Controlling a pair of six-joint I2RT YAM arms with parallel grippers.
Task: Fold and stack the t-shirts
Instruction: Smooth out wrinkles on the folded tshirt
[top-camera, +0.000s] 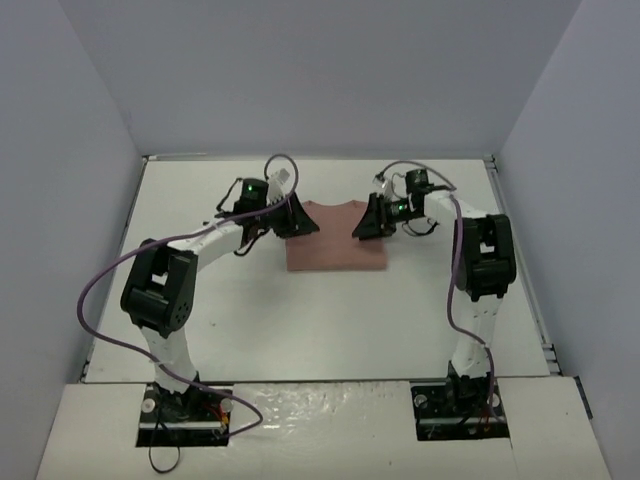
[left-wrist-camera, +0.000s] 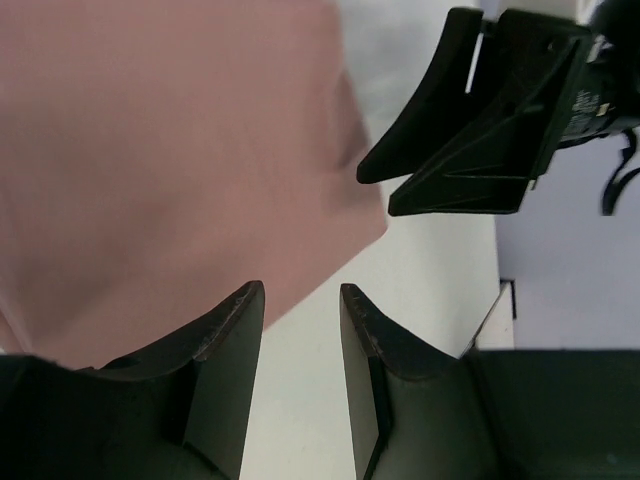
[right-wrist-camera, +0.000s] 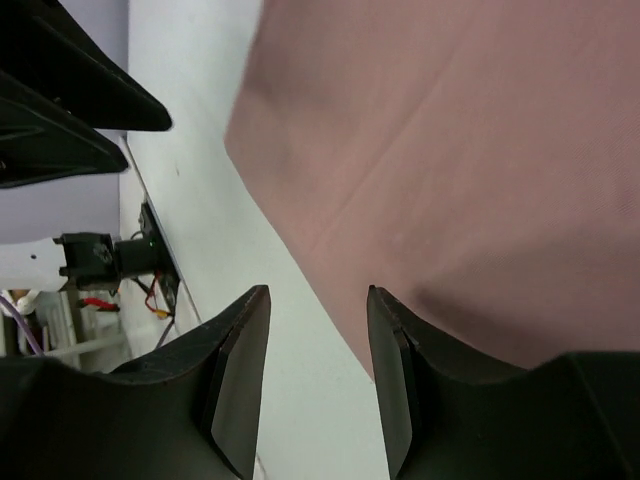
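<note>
Left tool (left-wrist-camera: 300, 292): jaws apart, nothing between them, bare tabletop (left-wrist-camera: 420, 270) below the gap. Right tool (right-wrist-camera: 318, 292): jaws apart and empty, one finger overlapping the cloth's edge. The t-shirt (top-camera: 335, 245) lies flat between the two tools as a rough rectangle, its far corners just beside each.

Risk: a closing tool may catch only the top layer or miss the edge, dragging the fold open.

Chest graphic not visible. Layer count cannot be judged.

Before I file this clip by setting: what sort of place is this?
Probably a robot test cell, not a home: plain walls box in a white table, a left arm and right arm are bolted at its near edge, one pink t-shirt between them.
</note>
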